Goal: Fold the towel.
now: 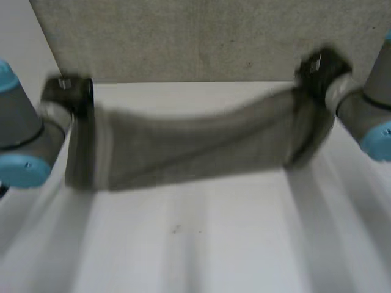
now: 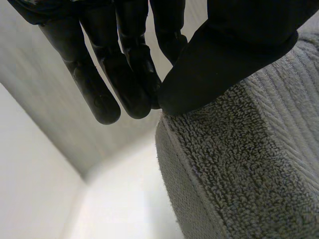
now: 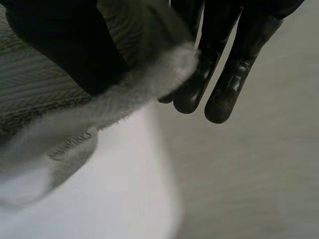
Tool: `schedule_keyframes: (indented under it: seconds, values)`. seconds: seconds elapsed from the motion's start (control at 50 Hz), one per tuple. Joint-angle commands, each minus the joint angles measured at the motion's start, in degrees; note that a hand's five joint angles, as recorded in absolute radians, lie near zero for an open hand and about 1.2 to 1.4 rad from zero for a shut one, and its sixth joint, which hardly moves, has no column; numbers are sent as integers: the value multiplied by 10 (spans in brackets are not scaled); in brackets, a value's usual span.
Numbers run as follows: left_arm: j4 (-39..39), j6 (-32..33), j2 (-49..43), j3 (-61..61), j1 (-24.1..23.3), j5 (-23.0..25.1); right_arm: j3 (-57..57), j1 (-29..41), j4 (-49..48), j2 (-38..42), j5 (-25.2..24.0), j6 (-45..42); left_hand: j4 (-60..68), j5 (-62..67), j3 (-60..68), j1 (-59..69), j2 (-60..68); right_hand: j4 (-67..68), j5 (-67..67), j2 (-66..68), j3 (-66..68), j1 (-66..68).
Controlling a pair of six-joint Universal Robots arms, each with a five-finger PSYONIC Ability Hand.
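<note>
A grey towel (image 1: 195,146) hangs stretched between my two hands above the white table (image 1: 195,244), sagging in the middle. My left hand (image 1: 70,91) holds its left end; in the left wrist view the thumb (image 2: 224,55) pinches the towel's edge (image 2: 239,164) against the straight fingers (image 2: 124,79). My right hand (image 1: 321,70) holds the right end; in the right wrist view the thumb (image 3: 60,45) presses the towel's corner (image 3: 154,64) against the fingers (image 3: 224,74). The towel's lower edge hangs just over the table.
A grey speckled wall stands beyond the table's far edge. Both arms, the left (image 1: 21,140) and the right (image 1: 366,116), flank the towel at the sides of the table.
</note>
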Motion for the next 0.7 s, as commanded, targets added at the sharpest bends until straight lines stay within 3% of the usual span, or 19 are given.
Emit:
schedule_keyframes:
  seconds: [0.02, 0.1, 0.2, 0.24, 0.36, 0.46, 0.58, 0.7]
  values:
    - [311, -138, 71, 47, -3, -7, 18, 16, -402, -85, -2, 55, 102, 104, 103, 108, 102, 116, 141, 126, 121, 241]
    - [352, -153, 106, 22, 0, -8, 71, 12, -388, -109, -17, 72, 102, 104, 103, 108, 102, 116, 141, 126, 121, 241]
    - [302, -156, 113, -38, 2, -5, 113, 12, -328, -113, -40, 74, 102, 104, 103, 108, 102, 116, 141, 126, 121, 241]
    - [293, -155, 114, -66, 2, -3, 163, 12, -267, -121, -78, 73, 102, 104, 103, 108, 102, 116, 141, 126, 121, 241]
    - [282, -151, 115, -215, 6, 0, 255, -12, -176, -124, -122, 69, 102, 104, 103, 108, 102, 116, 141, 126, 121, 241]
    - [271, -150, 108, -303, 32, 8, 337, -36, -151, -116, -155, 69, 102, 104, 103, 108, 102, 116, 141, 126, 121, 241]
    - [160, -138, 97, -343, 47, 25, 408, -47, -146, -108, -208, 64, 102, 104, 103, 108, 102, 116, 141, 126, 121, 241]
    - [54, -134, 138, -350, 65, 27, 432, -54, -136, -116, -208, 69, 102, 104, 103, 108, 102, 116, 141, 126, 121, 241]
